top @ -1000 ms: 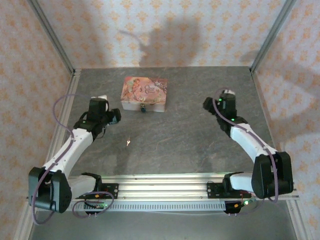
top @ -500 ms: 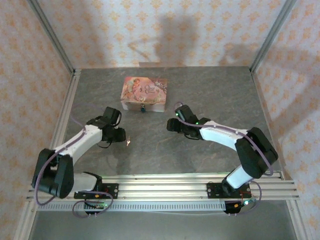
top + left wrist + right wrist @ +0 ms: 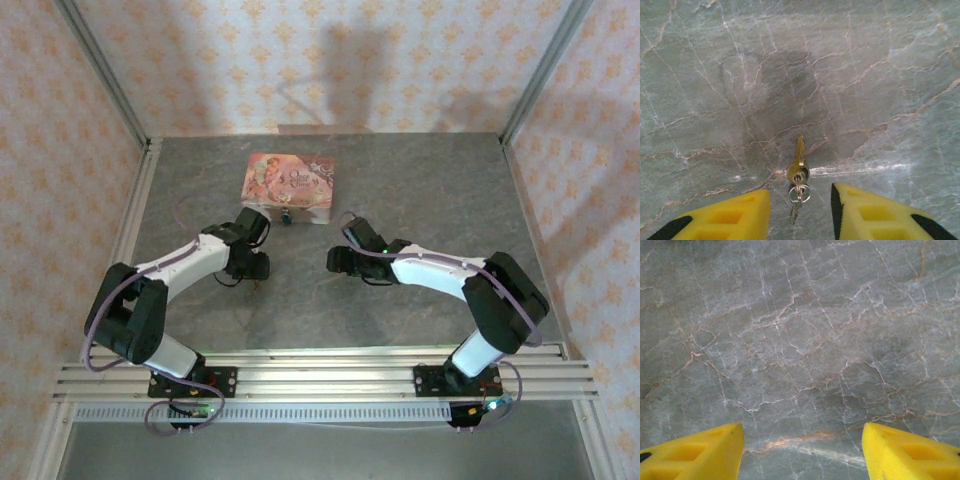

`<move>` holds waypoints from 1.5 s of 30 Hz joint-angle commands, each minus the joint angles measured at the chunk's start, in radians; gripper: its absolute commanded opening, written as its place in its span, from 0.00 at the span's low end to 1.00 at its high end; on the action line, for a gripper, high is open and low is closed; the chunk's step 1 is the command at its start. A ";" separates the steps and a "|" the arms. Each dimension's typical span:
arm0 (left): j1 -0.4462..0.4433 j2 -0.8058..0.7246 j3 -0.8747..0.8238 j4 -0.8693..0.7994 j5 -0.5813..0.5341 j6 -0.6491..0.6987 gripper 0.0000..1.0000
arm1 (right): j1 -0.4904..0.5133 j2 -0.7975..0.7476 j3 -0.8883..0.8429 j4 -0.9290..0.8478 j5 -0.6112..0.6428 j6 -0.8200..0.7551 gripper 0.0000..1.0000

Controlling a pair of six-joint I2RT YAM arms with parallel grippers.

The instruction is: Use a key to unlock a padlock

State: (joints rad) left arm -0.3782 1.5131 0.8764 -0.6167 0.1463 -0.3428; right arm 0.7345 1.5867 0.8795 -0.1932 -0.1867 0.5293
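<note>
The key lies flat between the parted jaws of the left gripper, ungripped; thin, light, likely slippery, so pinch its round head; right gripper gapes empty; padlock hangs on the far tin.

Pink tin lid: printed lettering was too small to read.
Key, between the left fingers: no marking was legible.
</note>
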 commanded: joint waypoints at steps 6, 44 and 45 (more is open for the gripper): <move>-0.004 -0.020 -0.008 0.008 -0.054 -0.030 0.35 | 0.009 -0.078 0.023 -0.084 0.048 0.068 0.63; -0.004 0.071 -0.030 0.065 0.006 0.016 0.27 | 0.009 0.009 0.080 -0.090 0.086 0.075 0.64; -0.003 0.070 -0.030 0.061 0.002 0.016 0.27 | 0.009 0.011 0.082 -0.090 0.086 0.075 0.64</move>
State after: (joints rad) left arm -0.3782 1.5806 0.8555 -0.5491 0.1532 -0.3393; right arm 0.7391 1.5883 0.9318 -0.2695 -0.1200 0.6086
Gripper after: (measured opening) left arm 0.276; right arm 0.640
